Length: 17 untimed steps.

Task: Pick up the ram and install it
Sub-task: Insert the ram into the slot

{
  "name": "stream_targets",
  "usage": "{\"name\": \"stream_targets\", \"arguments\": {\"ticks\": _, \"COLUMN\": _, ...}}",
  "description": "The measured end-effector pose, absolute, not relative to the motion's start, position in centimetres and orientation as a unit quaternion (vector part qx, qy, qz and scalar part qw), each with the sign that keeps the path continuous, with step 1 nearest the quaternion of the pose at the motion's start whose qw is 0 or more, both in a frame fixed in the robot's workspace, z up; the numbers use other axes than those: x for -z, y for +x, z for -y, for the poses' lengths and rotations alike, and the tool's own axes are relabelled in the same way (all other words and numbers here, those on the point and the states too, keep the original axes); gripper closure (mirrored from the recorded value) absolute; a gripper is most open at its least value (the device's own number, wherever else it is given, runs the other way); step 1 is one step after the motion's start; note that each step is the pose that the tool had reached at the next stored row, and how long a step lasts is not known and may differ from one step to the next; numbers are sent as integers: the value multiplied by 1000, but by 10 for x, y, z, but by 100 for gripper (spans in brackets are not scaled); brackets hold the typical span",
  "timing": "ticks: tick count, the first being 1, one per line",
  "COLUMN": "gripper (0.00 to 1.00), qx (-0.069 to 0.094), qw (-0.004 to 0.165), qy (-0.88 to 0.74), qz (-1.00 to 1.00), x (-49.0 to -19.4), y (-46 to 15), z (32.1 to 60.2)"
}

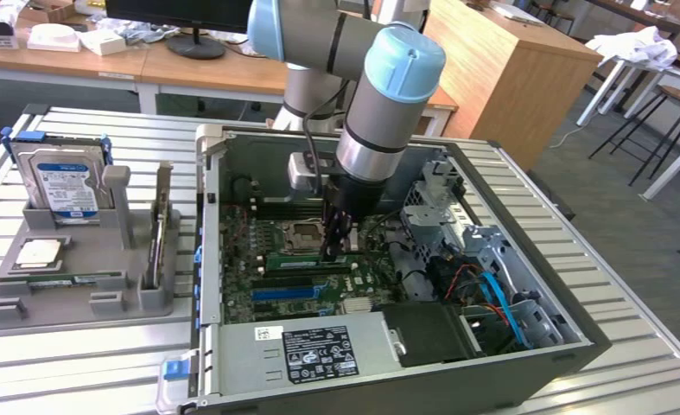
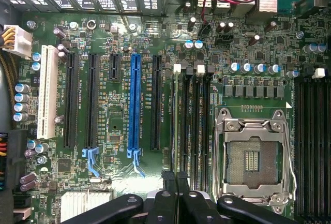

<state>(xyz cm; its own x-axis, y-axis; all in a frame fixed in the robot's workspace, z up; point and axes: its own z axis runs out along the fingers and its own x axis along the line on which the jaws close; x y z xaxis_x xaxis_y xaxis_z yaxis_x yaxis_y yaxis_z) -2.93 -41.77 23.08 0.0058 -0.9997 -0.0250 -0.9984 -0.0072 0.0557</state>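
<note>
Ext. view: the arm (image 1: 374, 112) is seen reaching down into the open PC case (image 1: 207, 216). The gripper (image 1: 340, 249) is shut, w/ its tips set at the top edge of the ram (image 1: 305, 259). The ram is stood in a mobo slot just beside the CPU socket (image 1: 308, 232), on the side nearer the camera. Whether it is fully latched can't be told. On the ext. view's left, a grey tray (image 1: 74, 298) is seen beside the case, w/ an HDD (image 1: 69, 186) stood in it.

Wrist view: the gripper (image 2: 175, 177) is shown w/ fingers pressed together and nothing clamped between them. The ram (image 2: 175, 120) is seen edge-on as a thin strip running out from under the tips. It is sat between the blue slot (image 2: 135, 105) and the socket (image 2: 253, 157).
</note>
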Motion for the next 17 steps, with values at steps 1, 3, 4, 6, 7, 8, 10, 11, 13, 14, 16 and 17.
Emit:
{"name": "stream_targets", "arguments": {"ticks": 1, "gripper": 89, "qx": 29, "qw": 11, "qy": 709, "qz": 705, "x": -231, "y": -29, "z": 418}}
{"name": "stream_targets", "arguments": {"ticks": 3, "gripper": 89, "qx": 29, "qw": 11, "qy": 708, "qz": 706, "x": -230, "y": -29, "z": 418}}
{"name": "stream_targets", "arguments": {"ticks": 4, "gripper": 89, "qx": 29, "qw": 11, "qy": 707, "qz": 707, "x": -230, "y": -29, "z": 418}}
{"name": "stream_targets", "arguments": {"ticks": 6, "gripper": 89, "qx": 29, "qw": 11, "qy": 705, "qz": 709, "x": -230, "y": -29, "z": 418}}
{"name": "stream_targets", "arguments": {"ticks": 7, "gripper": 89, "qx": 29, "qw": 11, "qy": 704, "qz": 709, "x": -230, "y": -29, "z": 418}}
{"name": "stream_targets", "arguments": {"ticks": 8, "gripper": 89, "qx": 29, "qw": 11, "qy": 704, "qz": 709, "x": -230, "y": -29, "z": 418}}
{"name": "stream_targets", "arguments": {"ticks": 10, "gripper": 89, "qx": 29, "qw": 11, "qy": 704, "qz": 709, "x": -230, "y": -29, "z": 418}}
{"name": "stream_targets", "arguments": {"ticks": 11, "gripper": 89, "qx": 29, "qw": 11, "qy": 704, "qz": 709, "x": -230, "y": -29, "z": 418}}
{"name": "stream_targets", "arguments": {"ticks": 13, "gripper": 89, "qx": 29, "qw": 11, "qy": 704, "qz": 709, "x": -230, "y": -29, "z": 417}}
{"name": "stream_targets", "arguments": {"ticks": 14, "gripper": 89, "qx": 29, "qw": 10, "qy": 704, "qz": 709, "x": -230, "y": -29, "z": 417}}
{"name": "stream_targets", "arguments": {"ticks": 16, "gripper": 89, "qx": 29, "qw": 11, "qy": 704, "qz": 709, "x": -230, "y": -29, "z": 417}}
{"name": "stream_targets", "arguments": {"ticks": 17, "gripper": 89, "qx": 29, "qw": 11, "qy": 704, "qz": 709, "x": -230, "y": -29, "z": 417}}
